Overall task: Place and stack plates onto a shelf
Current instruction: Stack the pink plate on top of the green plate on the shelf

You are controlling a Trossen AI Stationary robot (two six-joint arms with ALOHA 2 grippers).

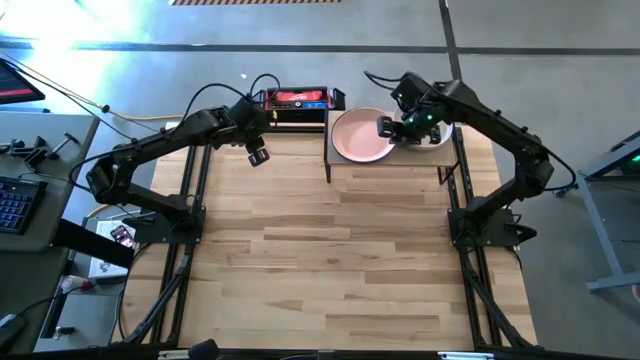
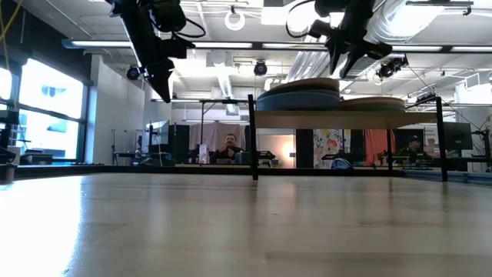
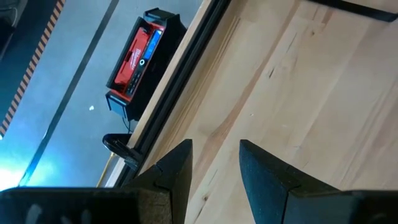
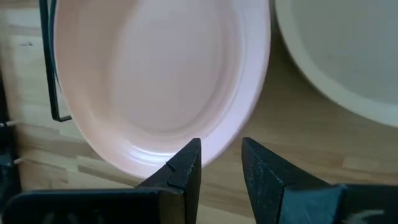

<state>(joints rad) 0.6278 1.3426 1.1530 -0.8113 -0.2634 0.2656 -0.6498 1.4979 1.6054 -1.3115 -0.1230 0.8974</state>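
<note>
The shelf stands at the table's far right on thin black legs. On its left half sits a stack of plates topped by a pink plate. A lower stack topped by a pale beige plate sits on its right half. My right gripper hovers open above the shelf over the pink plate's right rim, holding nothing. My left gripper hangs open above the table's far left part, holding nothing.
A red-and-black box sits just beyond the table's far edge, left of the shelf. The butcher-block tabletop stretches bare from the shelf to the near edge. People sit in the room behind the table in the low view.
</note>
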